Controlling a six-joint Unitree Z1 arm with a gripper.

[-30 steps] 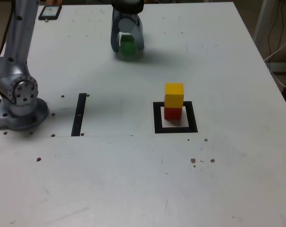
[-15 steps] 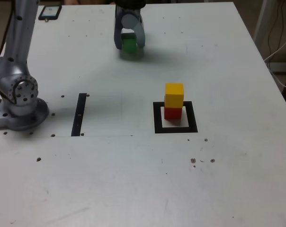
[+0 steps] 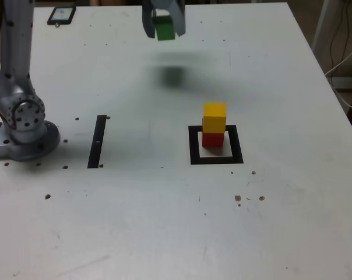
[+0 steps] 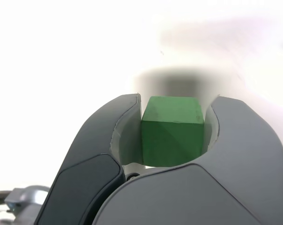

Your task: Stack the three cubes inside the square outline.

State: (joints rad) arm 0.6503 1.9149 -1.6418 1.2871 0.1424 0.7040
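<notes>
You have the green cube (image 3: 164, 28) pinched between the jaws, which are closed tight on its two side faces; the gripper (image 3: 164, 24) hangs clear of the worktop (image 3: 164, 221) at the far edge, with a soft dark shadow on the surface below and a little nearer. In the wrist view the green cube (image 4: 172, 130) shows as a plain, solid-coloured block, its faces flat and its edges crisp, sitting squarely between the dark grey fingers (image 4: 104, 154) and narrower than they are. Nearer to you and toward the exterior view's right, the yellow cube (image 3: 214, 117) sits on top of the red cube (image 3: 213, 139), and that pair stands inside the square outline (image 3: 216, 144), toward its far side, so some of the white centre shows in front. Nothing lies between the held block and the stack. A thin black strip (image 3: 97, 140) lies flat toward the exterior view's left, beside the arm's grey base (image 3: 24, 131). A dark phone-like object (image 3: 62, 14) rests at the far left corner. Small dark specks dot the near part of the worktop.
</notes>
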